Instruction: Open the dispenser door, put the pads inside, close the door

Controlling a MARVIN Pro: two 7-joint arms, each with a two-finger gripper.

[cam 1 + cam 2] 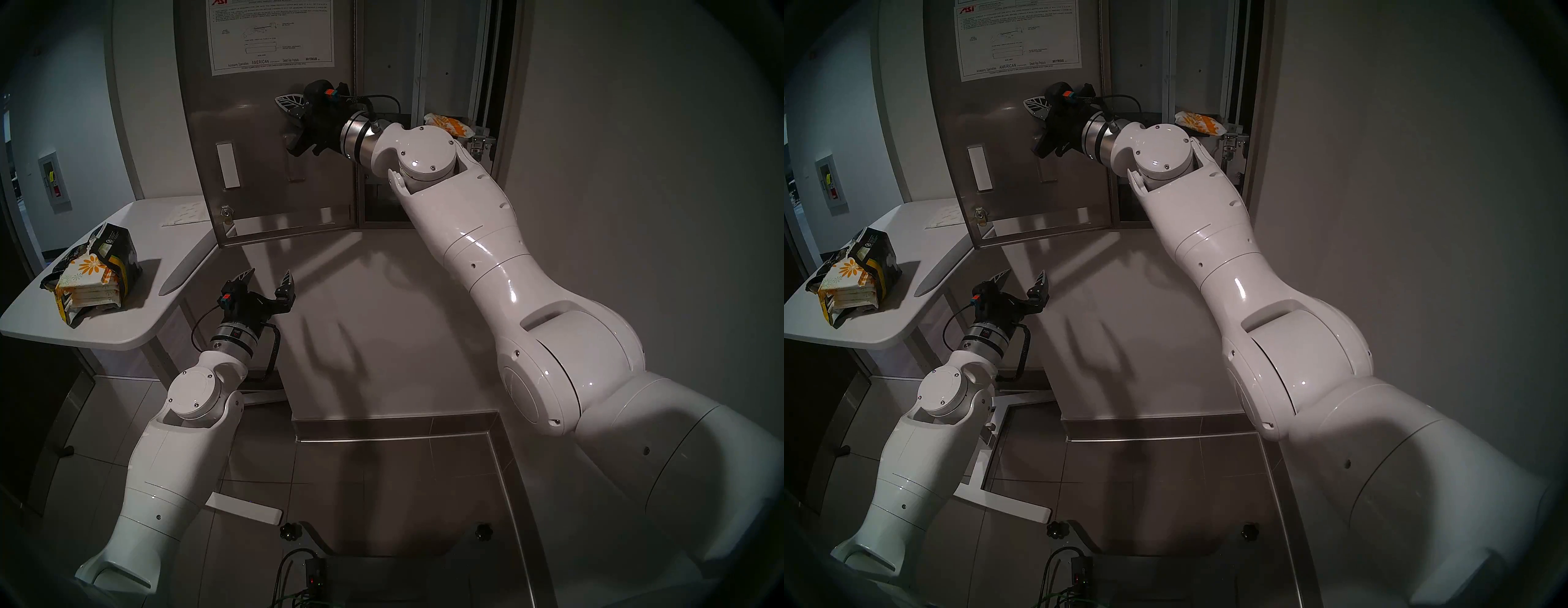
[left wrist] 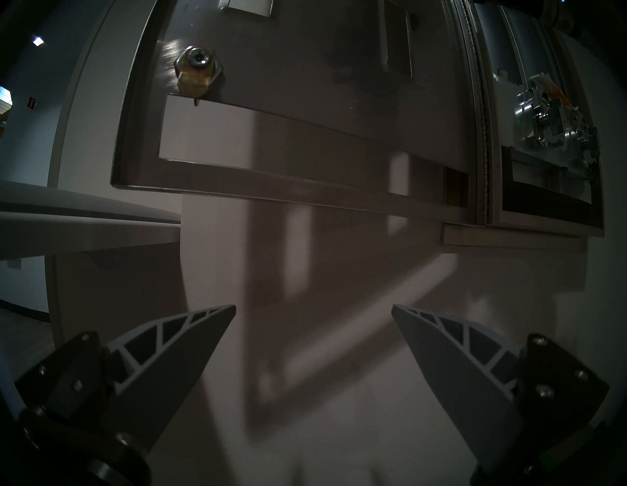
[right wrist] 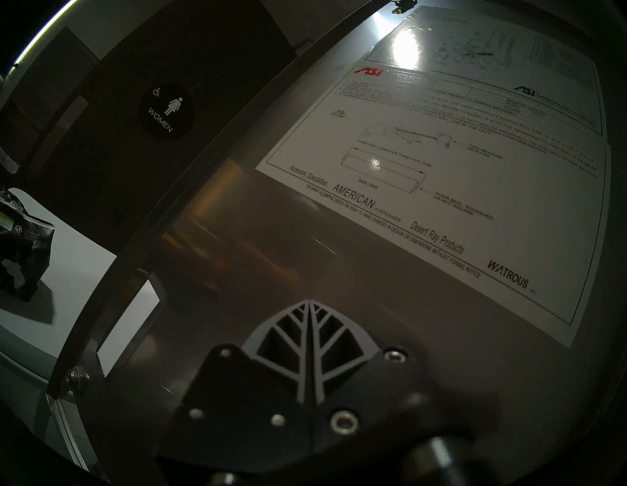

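**Closed pincer at the open steel door, one pad on the shelf inside**

The right gripper [image 1: 285, 105] has its two ribbed, leaf-shaped grey fingers pressed flat together with nothing between them. Their tip lies close against the inner face of the door [image 1: 263, 140]; whether it touches cannot be told. The left gripper [image 1: 266, 278] hangs lower, in front of the bare wall, its pointed grey fingers spread wide and empty.

The door is a flat brushed-steel panel swung out to the left on a long hinge. Its inner side carries a glossy white instruction sheet [image 1: 271, 34] with line drawings, and a small brass-coloured lock [image 1: 226, 212] near its lower corner. To the right of the hinge stands the dispenser [image 1: 428, 63], a tall steel box with upright inner rails.

One soft pad [image 1: 450, 124], white with orange daisy print, lies on a ledge inside the box, just behind the right arm's white wrist shell. More pads [image 1: 87, 280] sit stacked in a torn black-and-yellow bag [image 1: 116, 250] on the smooth white table [image 1: 127, 322] at the left, well away from both grippers. A flat white sheet [image 1: 186, 213] lies at the table's far edge.
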